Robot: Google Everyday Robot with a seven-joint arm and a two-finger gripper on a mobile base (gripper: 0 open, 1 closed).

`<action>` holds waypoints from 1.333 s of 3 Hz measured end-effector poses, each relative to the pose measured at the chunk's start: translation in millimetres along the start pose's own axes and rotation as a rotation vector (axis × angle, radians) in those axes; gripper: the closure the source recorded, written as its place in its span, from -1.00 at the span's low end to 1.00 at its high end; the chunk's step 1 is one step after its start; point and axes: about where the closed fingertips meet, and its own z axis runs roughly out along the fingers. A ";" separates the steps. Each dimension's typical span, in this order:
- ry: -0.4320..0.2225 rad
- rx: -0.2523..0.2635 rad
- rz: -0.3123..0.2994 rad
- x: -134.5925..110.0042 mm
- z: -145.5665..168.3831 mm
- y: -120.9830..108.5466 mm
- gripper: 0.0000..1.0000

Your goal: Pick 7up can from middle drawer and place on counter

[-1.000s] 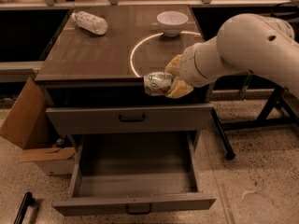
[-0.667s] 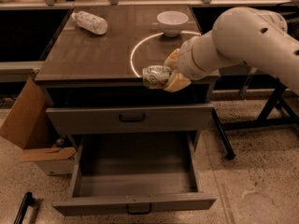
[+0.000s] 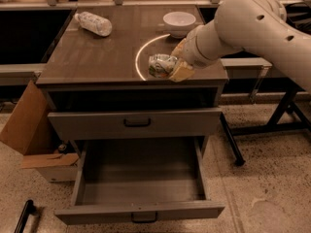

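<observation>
The 7up can (image 3: 160,65), green and white with silvery ends, lies sideways in my gripper (image 3: 176,66), just above the front right part of the counter (image 3: 97,52). My gripper's tan fingers (image 3: 181,72) are shut on the can from the right. The white arm reaches in from the upper right. The middle drawer (image 3: 141,211) is pulled wide open below, and nothing shows inside it. The drawer above it (image 3: 136,124) is closed.
A clear crinkled plastic bottle (image 3: 94,23) lies at the counter's back left. A white bowl (image 3: 179,22) sits at the back right. A cardboard box (image 3: 29,130) stands left of the cabinet. A dark table leg (image 3: 279,111) stands at the right.
My gripper has carried the can up and back from the cabinet's front edge to a spot over the counter, by the pale arc line.
</observation>
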 end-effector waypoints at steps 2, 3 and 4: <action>0.008 0.001 0.032 2.0 11.0 -17.5 1.00; 0.007 0.005 0.092 5.5 24.0 -42.2 1.00; -0.001 0.002 0.151 9.1 38.1 -60.2 1.00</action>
